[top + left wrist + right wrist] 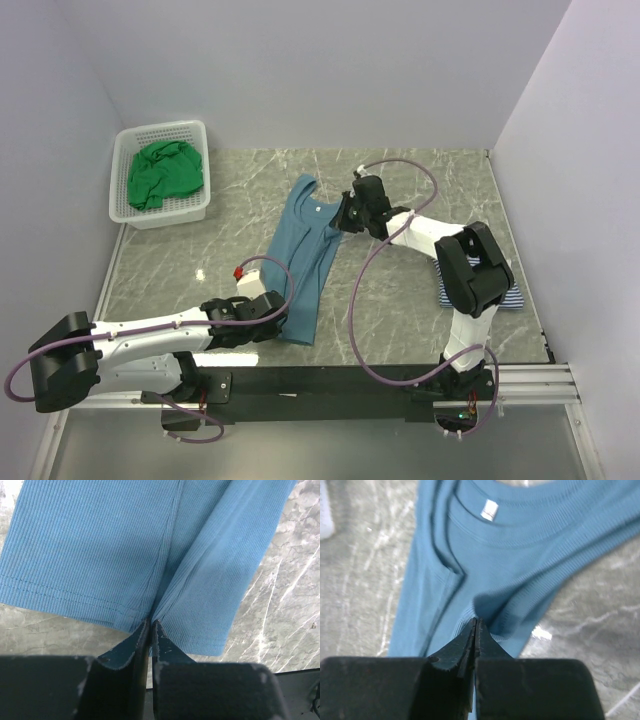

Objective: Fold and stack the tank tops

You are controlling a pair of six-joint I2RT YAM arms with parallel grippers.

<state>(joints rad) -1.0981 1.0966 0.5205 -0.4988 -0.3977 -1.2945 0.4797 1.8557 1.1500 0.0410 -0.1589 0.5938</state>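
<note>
The teal-blue tank top [308, 250] lies lengthwise on the marble table, neck at the far end. My left gripper [284, 308] is shut on its near bottom hem; the left wrist view has the fingertips [151, 624] pinching the ribbed hem [100, 587] into a crease. My right gripper [346, 216] is shut on the top's right armhole edge, and in the right wrist view [476, 621] cloth bunches at its tips below the neckline label [489, 511]. The green tank top [160, 172] sits crumpled in the basket. The striped tank top [512, 298] peeks out behind the right arm.
A white lattice basket [196, 205] stands at the far left of the table. The right arm's elbow [475, 265] hangs over the table's right side. Walls close in the back and both sides. A black rail runs along the near edge [330, 380].
</note>
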